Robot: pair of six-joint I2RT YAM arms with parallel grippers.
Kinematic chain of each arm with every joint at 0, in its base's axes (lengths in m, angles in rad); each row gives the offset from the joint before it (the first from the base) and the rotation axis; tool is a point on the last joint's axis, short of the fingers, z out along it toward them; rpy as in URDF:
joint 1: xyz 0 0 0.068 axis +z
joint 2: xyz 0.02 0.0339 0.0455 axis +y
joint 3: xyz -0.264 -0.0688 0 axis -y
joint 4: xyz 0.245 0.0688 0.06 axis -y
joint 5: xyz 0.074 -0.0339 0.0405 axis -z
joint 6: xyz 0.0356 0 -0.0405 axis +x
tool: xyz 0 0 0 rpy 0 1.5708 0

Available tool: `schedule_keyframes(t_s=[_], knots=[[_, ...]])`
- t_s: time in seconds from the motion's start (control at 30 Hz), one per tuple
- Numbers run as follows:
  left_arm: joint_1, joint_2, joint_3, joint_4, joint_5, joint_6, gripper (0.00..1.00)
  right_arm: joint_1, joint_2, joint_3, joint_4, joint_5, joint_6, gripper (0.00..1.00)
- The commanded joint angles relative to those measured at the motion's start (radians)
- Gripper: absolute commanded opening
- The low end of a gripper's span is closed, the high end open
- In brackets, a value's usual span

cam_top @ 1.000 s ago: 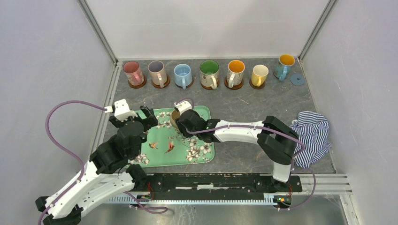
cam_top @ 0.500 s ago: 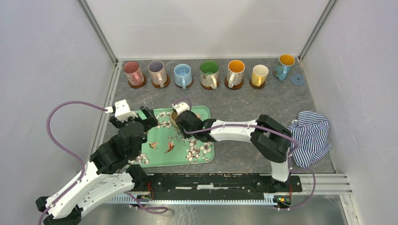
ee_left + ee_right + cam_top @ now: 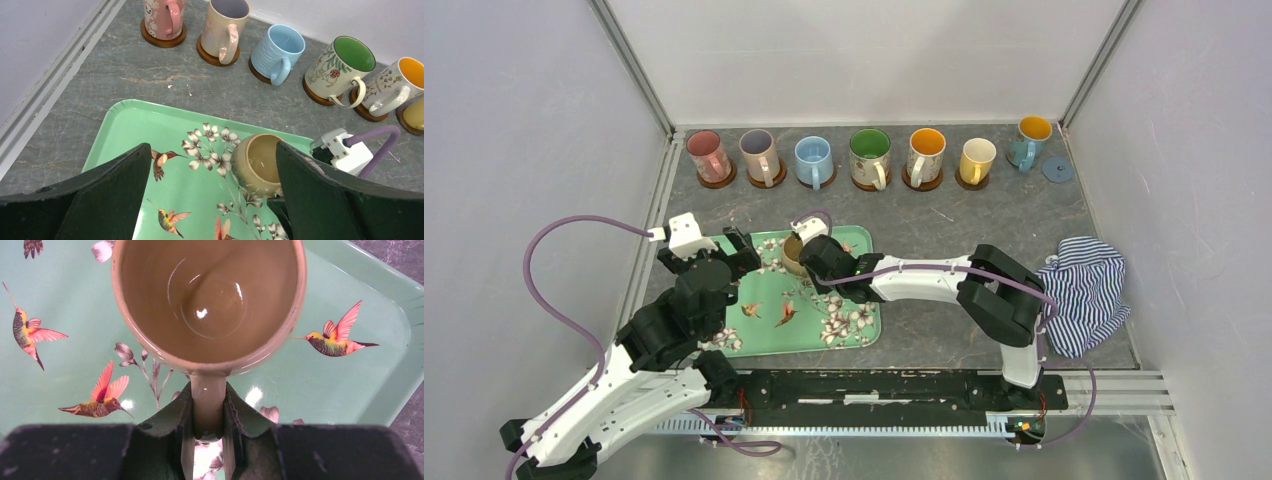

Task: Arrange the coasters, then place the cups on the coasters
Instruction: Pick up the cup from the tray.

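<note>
Gripping the tan mug (image 3: pixel 210 305) by its handle (image 3: pixel 208 390), the right gripper (image 3: pixel 208 410) has its jaws pinched in tight, one on each side of that thin strap. The mug sits mouth-up on the far part of the green floral tray (image 3: pixel 769 330), painted hummingbirds and blossoms all around it. Whether its base is fully down on the tray, I can't tell.

Over on the tray's left side hangs the left gripper (image 3: pixel 212 150), jaws spread wide with nothing between them, and the tan mug shows near its right finger.

Out along the back of the counter (image 3: pixel 944 230) runs the row: pink mug (image 3: pixel 707 155), lilac mug (image 3: pixel 758 153), light blue mug (image 3: pixel 813 159), green mug (image 3: pixel 870 155), orange mug (image 3: pixel 925 154) and yellow mug (image 3: pixel 976 159), each standing on a brown coaster (image 3: pixel 717 182). At the far right corner a teal mug (image 3: pixel 1030 140) with an orange inside stands just beside the blue-grey coaster (image 3: pixel 1057 169), not on it. A striped cloth (image 3: pixel 1086 290) lies crumpled at the counter's right edge.
</note>
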Motion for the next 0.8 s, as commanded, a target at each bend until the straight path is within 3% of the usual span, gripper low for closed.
schedule_keyframes(t_s=[0.0, 0.77], knots=[[-0.003, 0.002, -0.002, 0.032, -0.030, 0.028, 1.00, 0.006, -0.059, 0.044, -0.001, 0.049, -0.028, 0.00], [-0.002, 0.026, 0.007, 0.089, -0.017, 0.067, 1.00, -0.068, -0.303, -0.048, 0.027, 0.047, -0.081, 0.00]])
